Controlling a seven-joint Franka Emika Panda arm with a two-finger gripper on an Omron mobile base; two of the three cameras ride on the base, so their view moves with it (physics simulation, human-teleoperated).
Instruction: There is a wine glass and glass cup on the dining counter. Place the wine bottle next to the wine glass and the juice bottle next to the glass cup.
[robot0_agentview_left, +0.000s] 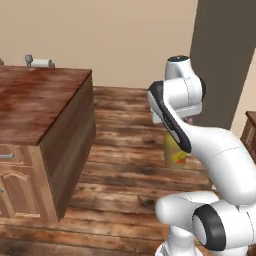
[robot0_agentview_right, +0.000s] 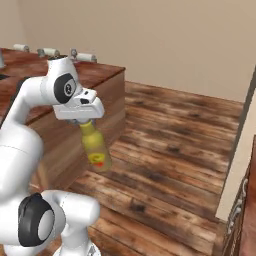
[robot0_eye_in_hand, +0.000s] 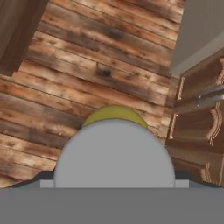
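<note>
Two fingers pinch the juice bottle (robot0_agentview_right: 96, 147) by its neck, hanging above the floor (robot0_agentview_right: 170, 150).

- Plank wood floor (robot0_agentview_left: 125, 150), reddish-brown, worn dark in patches.
- Plain beige wall (robot0_agentview_right: 165, 40) behind it.
- Dark wood cabinet (robot0_eye_in_hand: 199, 131) with curved metal handles beside the floor.

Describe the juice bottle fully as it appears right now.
The juice bottle is stout, yellow and glossy like plastic, with a small red-orange label low on its body. It hangs upright in the air above the plank floor, its top gripped by the tool. It touches nothing else; the wooden counter stands beside it.
</note>
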